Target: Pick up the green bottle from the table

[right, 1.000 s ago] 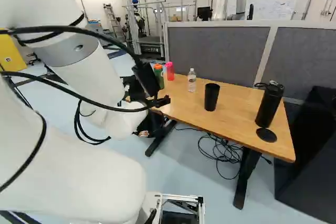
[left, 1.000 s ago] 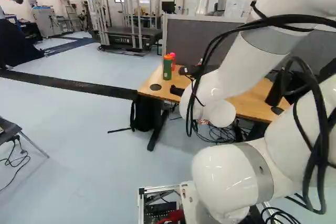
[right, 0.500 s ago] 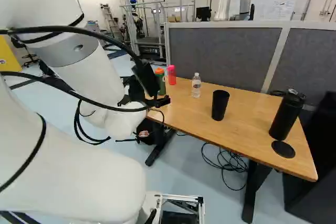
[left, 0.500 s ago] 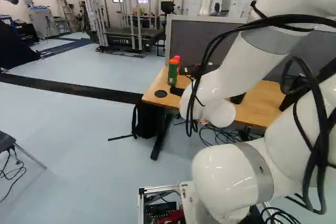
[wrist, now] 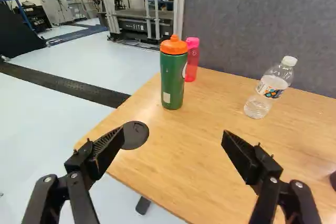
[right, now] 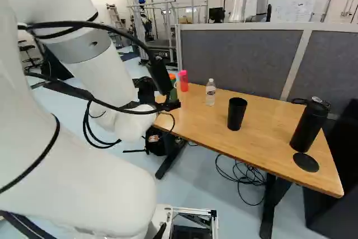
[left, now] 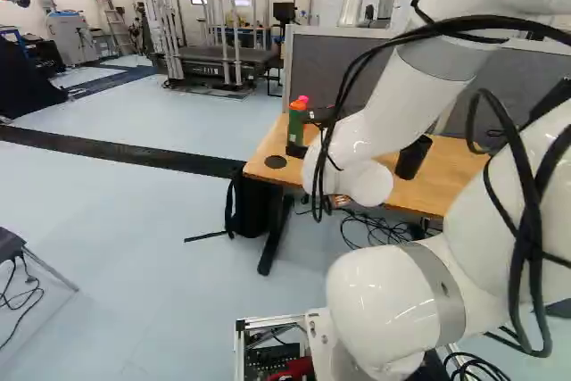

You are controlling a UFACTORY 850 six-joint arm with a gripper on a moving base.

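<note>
A grey fabric partition [right: 235,54] stands behind the light wooden table [right: 274,132]. From here I see the white jointed arm [right: 98,82] reaching toward the table's left end, its black two-fingered gripper [right: 176,105] spread wide with nothing in its hold. Ahead of it, the green bottle with an orange lid [wrist: 172,80] stands upright near the table's far left corner, the translucent pink bottle [wrist: 192,64] just beyond; nearer the left edge lies a black round disc [wrist: 135,135]
</note>
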